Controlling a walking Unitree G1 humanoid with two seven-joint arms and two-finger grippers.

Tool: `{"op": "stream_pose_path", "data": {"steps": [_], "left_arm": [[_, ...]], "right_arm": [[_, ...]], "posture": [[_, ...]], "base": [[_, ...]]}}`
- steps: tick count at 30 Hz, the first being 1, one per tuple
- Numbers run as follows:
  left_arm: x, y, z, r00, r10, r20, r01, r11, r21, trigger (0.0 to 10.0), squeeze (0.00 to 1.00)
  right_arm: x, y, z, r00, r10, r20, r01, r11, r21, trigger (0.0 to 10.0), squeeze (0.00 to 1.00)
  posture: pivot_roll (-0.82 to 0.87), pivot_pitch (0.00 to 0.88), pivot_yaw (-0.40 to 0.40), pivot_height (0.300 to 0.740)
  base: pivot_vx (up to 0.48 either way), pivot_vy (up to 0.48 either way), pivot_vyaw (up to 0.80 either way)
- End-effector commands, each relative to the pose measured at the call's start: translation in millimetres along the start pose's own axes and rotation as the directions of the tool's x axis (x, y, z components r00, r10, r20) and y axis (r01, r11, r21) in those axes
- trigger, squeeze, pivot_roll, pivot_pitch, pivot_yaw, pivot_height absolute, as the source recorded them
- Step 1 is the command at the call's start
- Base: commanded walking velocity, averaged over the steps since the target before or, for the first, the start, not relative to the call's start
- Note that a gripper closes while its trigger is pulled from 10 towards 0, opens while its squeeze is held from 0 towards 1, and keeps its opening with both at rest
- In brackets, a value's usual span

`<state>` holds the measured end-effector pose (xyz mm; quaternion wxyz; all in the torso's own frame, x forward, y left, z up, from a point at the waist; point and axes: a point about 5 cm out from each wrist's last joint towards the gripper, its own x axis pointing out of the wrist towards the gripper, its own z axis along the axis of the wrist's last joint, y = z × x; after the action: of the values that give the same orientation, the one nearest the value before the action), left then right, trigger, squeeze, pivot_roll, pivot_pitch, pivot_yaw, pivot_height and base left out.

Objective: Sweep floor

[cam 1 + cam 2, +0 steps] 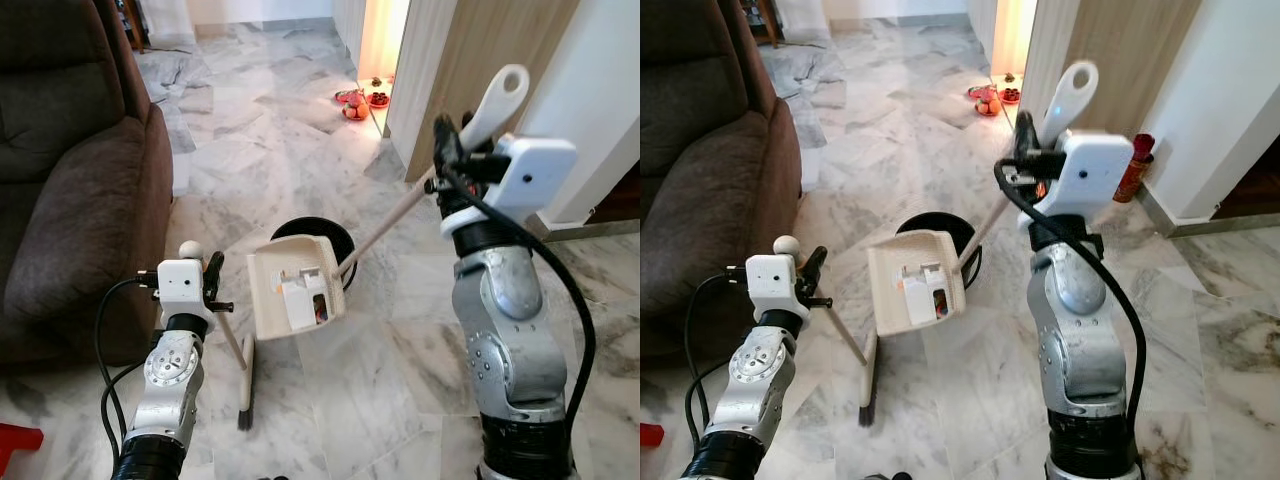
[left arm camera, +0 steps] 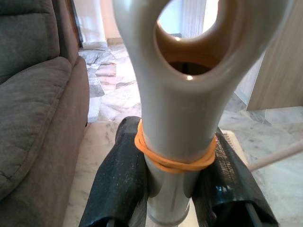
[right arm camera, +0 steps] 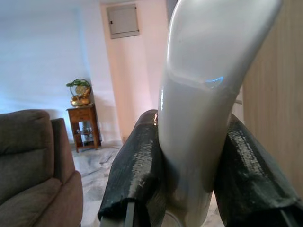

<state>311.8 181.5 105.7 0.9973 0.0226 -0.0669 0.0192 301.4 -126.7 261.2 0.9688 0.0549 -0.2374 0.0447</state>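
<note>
We've got the left gripper point(image 1: 212, 283) clenched on the broom handle point(image 2: 175, 142), its bristle head point(image 1: 246, 398) down on the marble floor point(image 1: 350, 400) just in front of the dustpan point(image 1: 295, 285). Our right gripper point(image 1: 1025, 160) clamps the dustpan handle point(image 1: 1065, 95), holding the dustpan tilted over the black bin point(image 1: 325, 240), litter inside, sofa point(image 1: 70, 180) to its left.
</note>
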Motion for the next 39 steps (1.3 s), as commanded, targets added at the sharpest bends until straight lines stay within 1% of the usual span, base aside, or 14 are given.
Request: {"op": "stream_pose_path", "data": {"steps": [1, 8, 15, 28, 39], "left_arm": [[2.4, 1.7, 9.9, 0.999, -0.016, 0.049, 0.014, 0.999, 0.031, 10.0, 0.0], [2.2, -0.5, 10.4, 0.998, -0.026, 0.055, 0.024, 0.999, 0.038, 10.0, 0.0], [0.8, -1.1, 9.9, 0.998, -0.028, 0.055, 0.026, 0.999, 0.038, 10.0, 0.0], [0.5, -1.7, 9.3, 0.998, -0.031, 0.053, 0.029, 0.999, 0.034, 10.0, 0.0], [1.1, -2.3, 9.4, 0.998, -0.031, 0.053, 0.03, 0.999, 0.03, 10.0, 0.0]], "right_arm": [[4.4, 1.3, 14.4, 0.996, -0.003, 0.085, 0.003, 1.0, 0.005, 10.0, 0.0], [5.2, 0.1, 12.7, 0.997, -0.007, 0.083, 0.007, 1.0, 0.002, 10.0, 0.0], [4.6, 3.0, 11.0, 0.997, -0.003, 0.082, 0.002, 1.0, 0.016, 10.0, 0.0], [5.0, 3.7, 10.7, 0.997, 0.001, 0.083, -0.003, 1.0, 0.02, 10.0, 0.0], [6.4, 4.1, 14.8, 0.995, -0.001, 0.103, -0.002, 0.999, 0.034, 10.0, 0.0]], "posture": [[0.06, 0.082, 0.011, 0.74], [0.05, 0.072, 0.012, 0.74], [0.05, 0.065, 0.013, 0.74], [0.05, 0.062, 0.012, 0.74], [0.05, 0.072, 0.009, 0.74]], "base": [[0.0, 0.0, 0.0], [0.0, 0.0, 0.0], [0.281, 0.0, 0.0], [0.303, 0.0, 0.0], [0.322, 0.0, 0.0]]}}
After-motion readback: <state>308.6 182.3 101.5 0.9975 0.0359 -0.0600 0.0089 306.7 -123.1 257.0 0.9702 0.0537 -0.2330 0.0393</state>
